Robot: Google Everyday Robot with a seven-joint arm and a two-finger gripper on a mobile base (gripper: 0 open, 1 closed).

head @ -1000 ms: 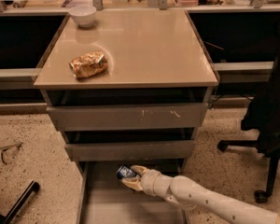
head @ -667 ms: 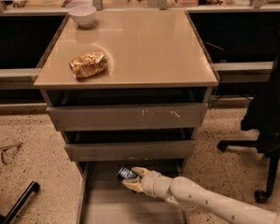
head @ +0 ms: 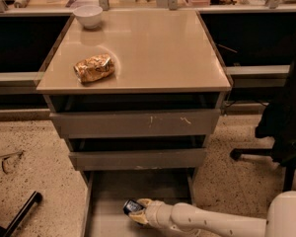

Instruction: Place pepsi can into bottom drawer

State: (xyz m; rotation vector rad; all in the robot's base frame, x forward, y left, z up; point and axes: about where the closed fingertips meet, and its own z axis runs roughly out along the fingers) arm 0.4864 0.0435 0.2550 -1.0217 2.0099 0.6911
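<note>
The pepsi can (head: 132, 207), dark blue with a silver end, lies tilted inside the open bottom drawer (head: 101, 216) of the grey cabinet. My gripper (head: 139, 212) reaches in from the lower right on a white arm and is shut on the can, its yellowish fingers (head: 143, 203) around the can's right end. The can is low in the drawer, near the front middle; I cannot tell whether it touches the drawer floor.
A crinkled golden-brown snack bag (head: 93, 67) and a white bowl (head: 88, 16) sit on the cabinet top (head: 153, 48). The two upper drawers (head: 138, 123) are shut. A black office chair (head: 283, 127) stands at the right. A dark bar (head: 19, 214) lies on the floor at lower left.
</note>
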